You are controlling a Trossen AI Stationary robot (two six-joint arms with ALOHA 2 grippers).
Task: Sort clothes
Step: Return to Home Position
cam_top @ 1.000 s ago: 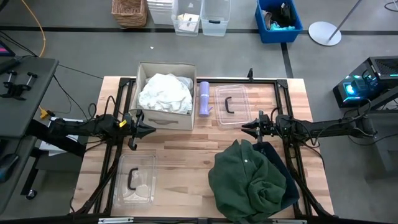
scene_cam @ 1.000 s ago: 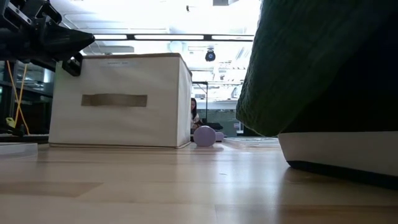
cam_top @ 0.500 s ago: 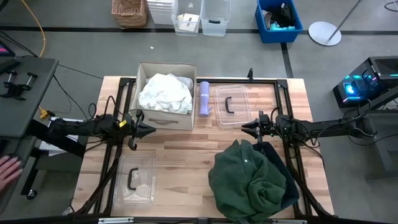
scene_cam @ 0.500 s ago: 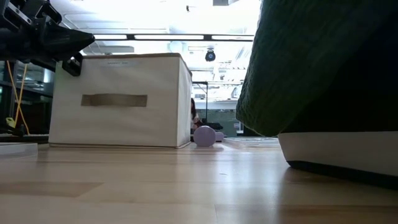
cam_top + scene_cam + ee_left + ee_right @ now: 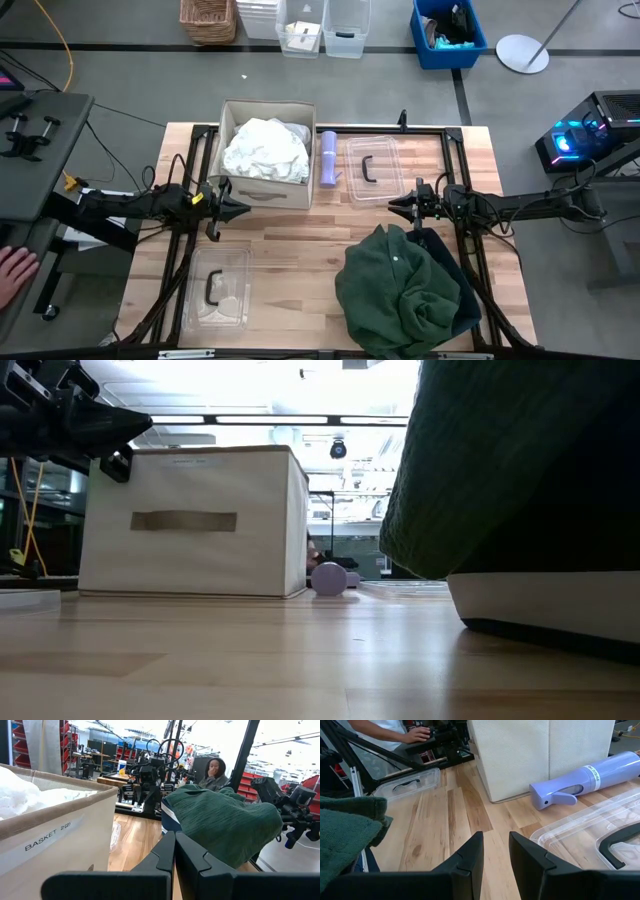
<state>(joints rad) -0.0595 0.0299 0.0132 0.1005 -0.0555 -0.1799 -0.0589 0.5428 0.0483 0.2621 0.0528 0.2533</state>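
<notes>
**Green shirt (image 5: 400, 290) lies beside my right gripper (image 5: 396, 205), far from my left gripper (image 5: 228, 208)**

My right hand hangs over the table's middle, its fingers (image 5: 470, 855) a narrow slot apart and holding nothing. The shirt is heaped over a dark blue and white bin, just off to this hand's side by the wrist. It is a rounded mound with no clear long axis. My left hand is empty, fingers (image 5: 165, 855) pressed together, and faces the heap from well across the table. It is just beside the box (image 5: 262, 193), which holds the whites (image 5: 265, 148). I judge the right arm the nearer one for the heap.
</notes>
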